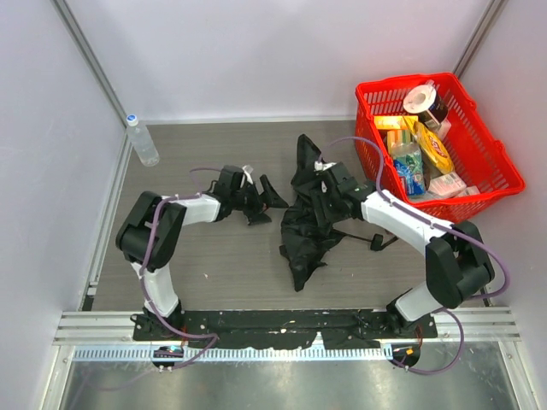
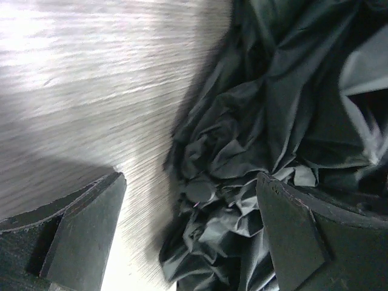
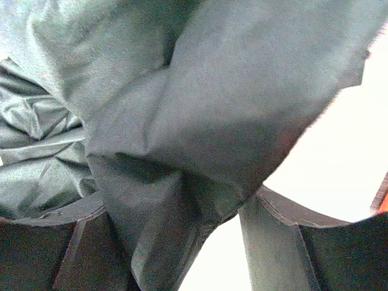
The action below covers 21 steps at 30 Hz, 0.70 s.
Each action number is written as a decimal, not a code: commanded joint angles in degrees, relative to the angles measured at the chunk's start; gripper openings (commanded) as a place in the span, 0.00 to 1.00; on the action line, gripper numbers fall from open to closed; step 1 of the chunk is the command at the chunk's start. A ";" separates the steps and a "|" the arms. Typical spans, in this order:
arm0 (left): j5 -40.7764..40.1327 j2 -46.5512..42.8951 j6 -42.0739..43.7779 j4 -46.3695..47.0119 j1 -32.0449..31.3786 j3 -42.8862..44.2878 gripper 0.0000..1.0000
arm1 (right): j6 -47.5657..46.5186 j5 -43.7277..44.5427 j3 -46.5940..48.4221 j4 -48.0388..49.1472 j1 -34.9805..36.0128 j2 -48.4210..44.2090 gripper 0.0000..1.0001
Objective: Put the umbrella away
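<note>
bunching umbrella lying crumpled mid-way across the table | hovering left gripper, fingers apart, just beside the cloth | straddling a fold with right gripper, fingers apart, seemingly not pinching | advising: closing both on thick folds, squeezing inward, avoiding loose edges

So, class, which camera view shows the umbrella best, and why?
Top external: nearly the whole crumpled umbrella shows, outline included. The left wrist view catches only part of the wrinkled fabric, close up. The right wrist view shows mostly a single fold filling much of the frame.
</note>
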 commanded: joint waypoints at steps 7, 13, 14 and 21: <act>6.04 8.33 -17.33 33.87 -5.83 -2.38 0.94 | 0.53 -6.93 -2.75 7.22 -4.54 -1.31 0.62; 3.86 11.06 -19.97 36.35 -8.82 -3.26 0.70 | 0.18 -9.13 -2.49 7.48 -4.72 -1.83 0.62; 3.24 11.06 -20.06 37.13 -8.74 -3.70 0.62 | 0.35 -9.31 -2.49 7.48 -4.80 -1.75 0.62; -0.80 5.54 -17.53 37.33 -8.30 -4.06 0.06 | -1.22 -8.61 -1.88 6.00 -4.80 -3.94 0.67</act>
